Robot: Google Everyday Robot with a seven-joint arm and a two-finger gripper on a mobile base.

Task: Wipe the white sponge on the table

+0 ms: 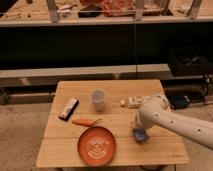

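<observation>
In the one camera view, my pincer (pixel 138 129) pointed down at the right half of the bench (pixel 160 152), a pale tan rectangular wooden top made of wide planks with visible seams. My white arm (pixel 175 122) reached in from the right edge of the view, bent at a rounded joint and dropped toward the wood. The white sponge (pixel 141 135), a small soft blue-grey pad with a paler whitish face, was right at the tip of the pincer and touched it. I could not tell whether the pincer was clamped on the pad or only pressed onto it.

Behind my arm, a long white bar-shaped device (pixel 131 102) lay on the far right part of the bench, and the arm's joint covered its right end. A translucent white plastic cup (pixel 98 100) stood upright to the left of that device, near the middle of the far half. A round orange plate (pixel 96 146) with a pale ringed pattern sat by the near edge, left of the sponge and apart from it, with bare wood between them. A slim orange carrot-shaped piece (pixel 84 121) lay just beyond the plate, between it and the cup. A dark flat rectangular object (pixel 68 108) lay at a slant near the left edge.

Past the bench ran a low dark shelf (pixel 75 50), and a black bin (pixel 190 62) stood at its right end.
</observation>
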